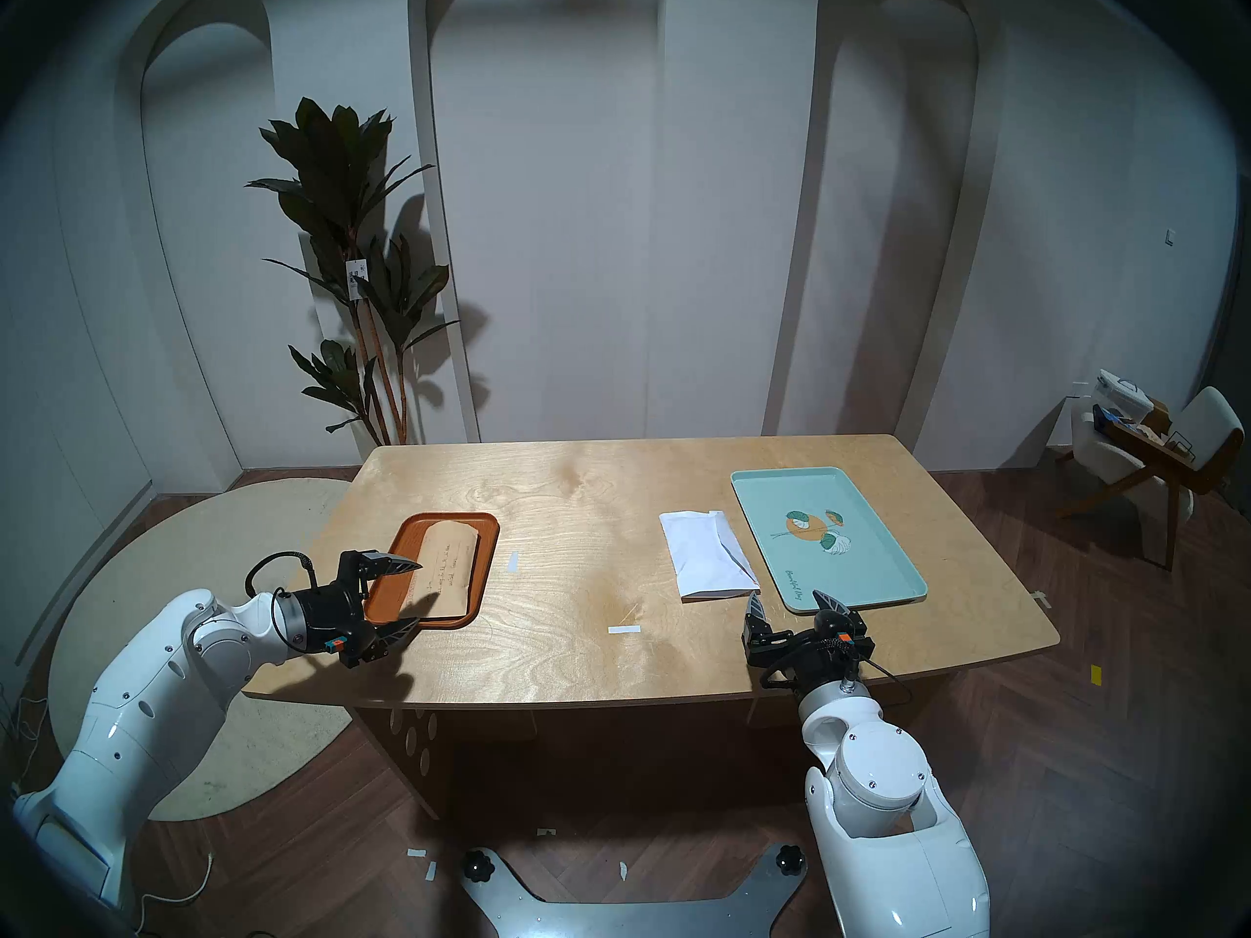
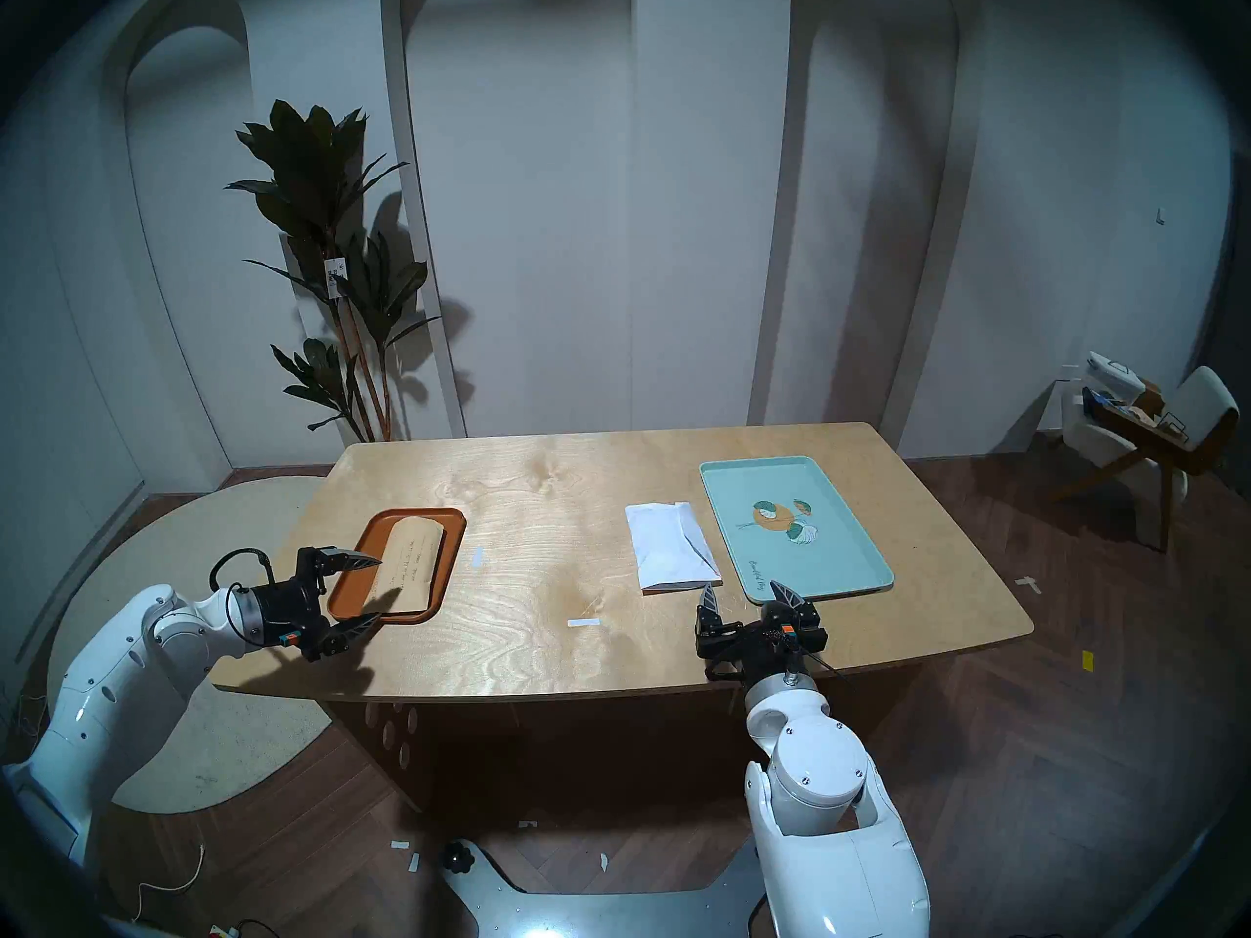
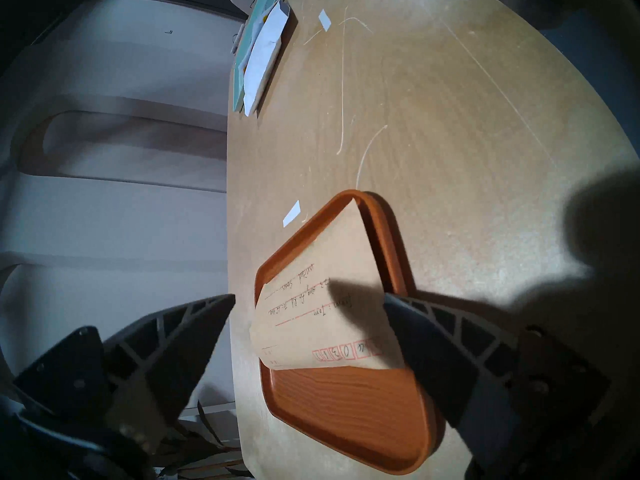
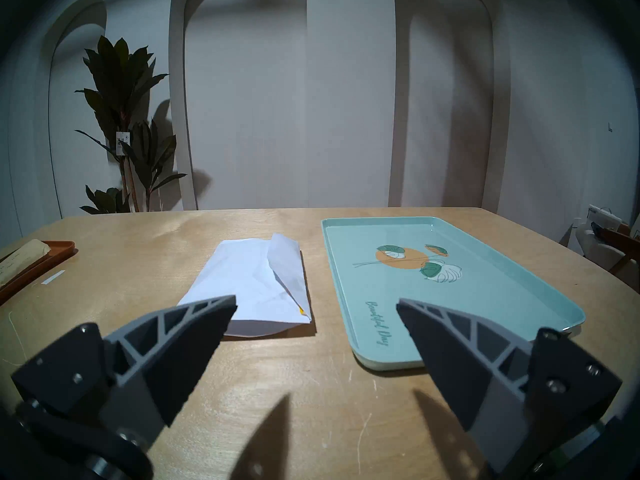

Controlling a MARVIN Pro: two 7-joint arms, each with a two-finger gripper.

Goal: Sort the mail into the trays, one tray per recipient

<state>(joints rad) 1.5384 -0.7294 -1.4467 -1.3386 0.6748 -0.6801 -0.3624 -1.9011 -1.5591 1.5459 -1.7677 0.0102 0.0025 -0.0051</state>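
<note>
A tan kraft envelope (image 1: 450, 564) with handwriting and red boxes lies in the orange-brown tray (image 1: 482, 581) on the table's left; it also shows in the left wrist view (image 3: 322, 316) in that tray (image 3: 346, 413). My left gripper (image 1: 411, 597) is open and empty at the tray's near-left edge. A white envelope (image 1: 704, 554) with a pointed flap lies on the table just left of the empty mint-green tray (image 1: 873, 544). My right gripper (image 1: 792, 603) is open and empty, near the table's front, just short of the white envelope (image 4: 252, 285) and green tray (image 4: 485, 295).
Two small white tape strips (image 1: 512, 562) (image 1: 623, 629) lie on the wooden table (image 1: 575, 659). A tall potted plant (image 1: 352, 253) stands behind the table's left corner. A chair (image 1: 1144, 456) with clutter stands at the far right.
</note>
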